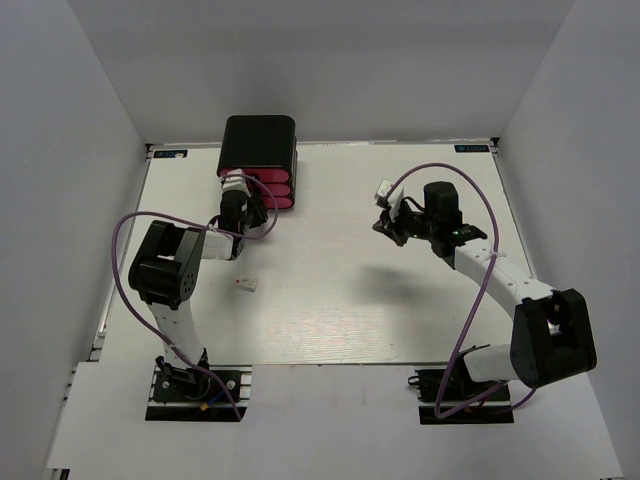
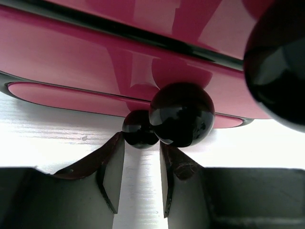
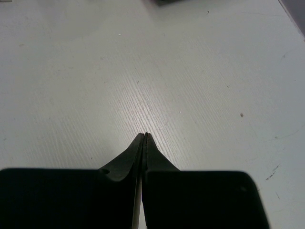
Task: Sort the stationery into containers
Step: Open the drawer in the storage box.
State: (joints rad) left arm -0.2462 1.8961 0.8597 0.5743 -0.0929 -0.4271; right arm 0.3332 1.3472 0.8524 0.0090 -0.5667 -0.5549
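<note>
1. Two arm bases (image 1: 195, 388) sit at the near edge of the white table (image 1: 340, 300). There are two purple cables (image 1: 118, 250), one looping along each arm.
2. One small white eraser (image 1: 245, 284) with a red mark lies on the table. It is just right of the left arm's elbow and well apart from the containers.
3. The right gripper (image 3: 145, 135) hangs over bare table right of centre, its two fingers pressed together with nothing between them.
4. The left gripper (image 2: 141, 140) is at the front of the drawers (image 1: 280, 192). Its two fingers (image 2: 112, 167) stand apart, and table shows through the gap. The tips sit on either side of the smallest-looking knob, and whether they touch it cannot be told.
5. There are three pink drawers, stacked. The left wrist view shows three round black knobs (image 2: 181, 114).
6. One black rounded cabinet (image 1: 258, 138) holds the drawers, at the far edge left of centre.
7. Two blue labels (image 1: 472, 148) mark the far corners, and their writing is too small to read.
</note>
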